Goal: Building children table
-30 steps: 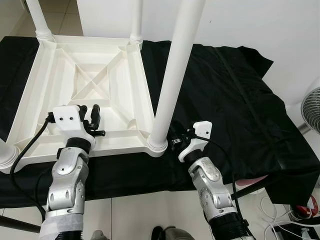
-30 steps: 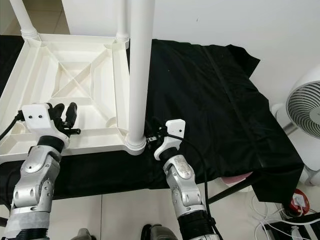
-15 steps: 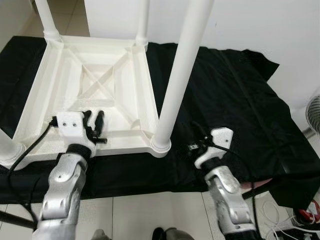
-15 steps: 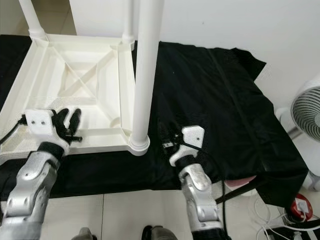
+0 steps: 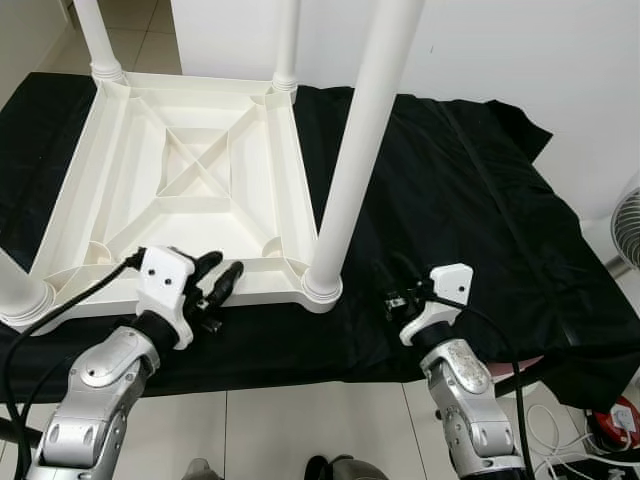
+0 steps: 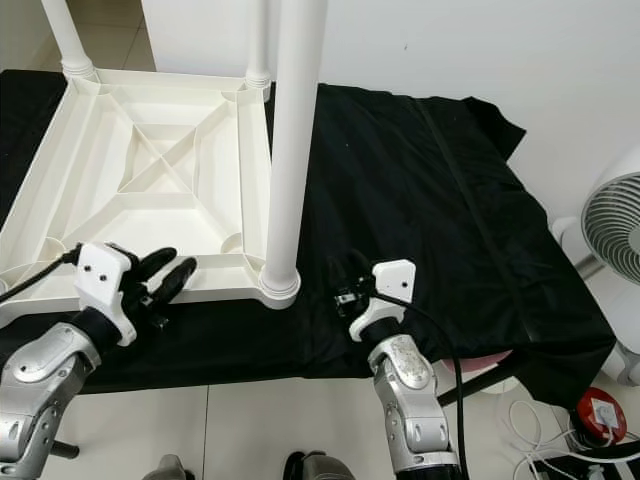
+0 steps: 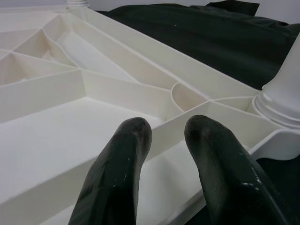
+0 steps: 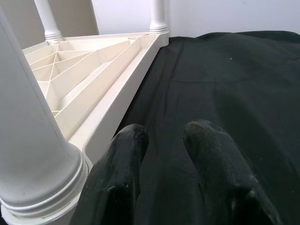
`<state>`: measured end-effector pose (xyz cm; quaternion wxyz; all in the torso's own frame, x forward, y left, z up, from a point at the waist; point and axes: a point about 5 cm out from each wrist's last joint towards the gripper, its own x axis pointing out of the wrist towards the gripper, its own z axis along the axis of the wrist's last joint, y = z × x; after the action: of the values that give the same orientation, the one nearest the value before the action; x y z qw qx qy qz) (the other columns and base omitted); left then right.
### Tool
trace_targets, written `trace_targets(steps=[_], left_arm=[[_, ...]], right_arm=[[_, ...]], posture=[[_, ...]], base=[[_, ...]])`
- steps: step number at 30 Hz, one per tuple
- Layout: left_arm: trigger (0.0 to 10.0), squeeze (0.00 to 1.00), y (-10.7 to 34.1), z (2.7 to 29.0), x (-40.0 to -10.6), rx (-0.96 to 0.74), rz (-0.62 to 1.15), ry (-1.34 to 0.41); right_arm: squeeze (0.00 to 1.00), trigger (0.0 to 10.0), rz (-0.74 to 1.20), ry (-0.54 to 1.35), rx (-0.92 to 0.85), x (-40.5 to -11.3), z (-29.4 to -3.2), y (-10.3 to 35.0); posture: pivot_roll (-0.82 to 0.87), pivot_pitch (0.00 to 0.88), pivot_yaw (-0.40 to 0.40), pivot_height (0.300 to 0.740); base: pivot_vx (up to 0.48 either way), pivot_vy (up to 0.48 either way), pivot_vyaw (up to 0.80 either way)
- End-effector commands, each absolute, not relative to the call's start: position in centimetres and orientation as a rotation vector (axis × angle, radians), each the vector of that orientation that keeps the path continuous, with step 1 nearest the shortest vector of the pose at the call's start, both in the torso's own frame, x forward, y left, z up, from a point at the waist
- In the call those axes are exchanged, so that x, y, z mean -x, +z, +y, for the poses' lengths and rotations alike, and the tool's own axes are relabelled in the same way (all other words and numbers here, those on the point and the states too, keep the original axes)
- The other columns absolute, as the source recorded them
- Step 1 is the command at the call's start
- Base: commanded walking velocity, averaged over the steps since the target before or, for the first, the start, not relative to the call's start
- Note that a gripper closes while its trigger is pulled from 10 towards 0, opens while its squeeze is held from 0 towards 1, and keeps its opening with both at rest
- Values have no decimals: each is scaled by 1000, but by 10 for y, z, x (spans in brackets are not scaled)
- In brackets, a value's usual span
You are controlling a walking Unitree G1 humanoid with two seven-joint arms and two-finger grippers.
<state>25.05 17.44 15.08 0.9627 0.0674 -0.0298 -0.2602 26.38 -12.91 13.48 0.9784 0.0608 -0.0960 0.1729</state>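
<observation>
A white plastic children's table [image 5: 190,190] lies upside down on a worktop covered with a black cloth [image 5: 470,200], its ribbed underside facing up. Legs stand upright in its corner sockets: the near right leg [image 5: 355,150] rises tall from the corner closest to the robot's right side, two more legs stand at the far corners [image 5: 100,40], and the base of another shows at the near left corner [image 5: 15,295]. The left hand [image 5: 220,285] hovers at the table's near rim, its two black fingers [image 7: 122,159] parted with nothing between them, pointing over the rim toward the ribs. The right hand [image 5: 400,298] sits over the black cloth just beside the near right leg's base, its fingers [image 8: 206,154] likewise apart and empty. A white fan [image 6: 610,240] stands on the floor to the right, with cables [image 6: 560,440] near it.
</observation>
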Motion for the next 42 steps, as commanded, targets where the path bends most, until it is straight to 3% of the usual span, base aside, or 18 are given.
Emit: trace_targets(steps=[1,13,24,29,40,41,42], left_arm=[[10000,0,145,170,-249,-169,-38,-679],[10000,0,139,173,-263,-190,-21,-664],[10000,0,157,165,-250,-118,-85,-642],[10000,0,160,163,-252,0,-126,-486],[10000,0,153,142,-243,17,-101,-532],[10000,0,154,141,-244,25,-107,-519],[10000,0,157,142,-245,32,-122,-488]], right_arm=[[0,10000,-196,342,-105,-263,-134,137],[0,10000,-239,328,-85,-260,-139,146],[0,10000,-216,377,6,-232,-141,139],[0,10000,-270,407,65,-238,-144,154],[0,10000,-335,448,41,-249,-126,178],[400,10000,-337,463,32,-249,-123,179],[1000,10000,-338,479,15,-249,-121,181]], posture=[[26,77,-84,740],[-7,62,-62,740],[-4,54,-54,740],[6,34,-61,740],[31,10,-75,740],[36,7,-77,740],[38,6,-78,740]], base=[[0,0,0],[0,0,0],[0,0,0],[0,0,0],[0,0,0],[0,0,0],[0,0,0]])
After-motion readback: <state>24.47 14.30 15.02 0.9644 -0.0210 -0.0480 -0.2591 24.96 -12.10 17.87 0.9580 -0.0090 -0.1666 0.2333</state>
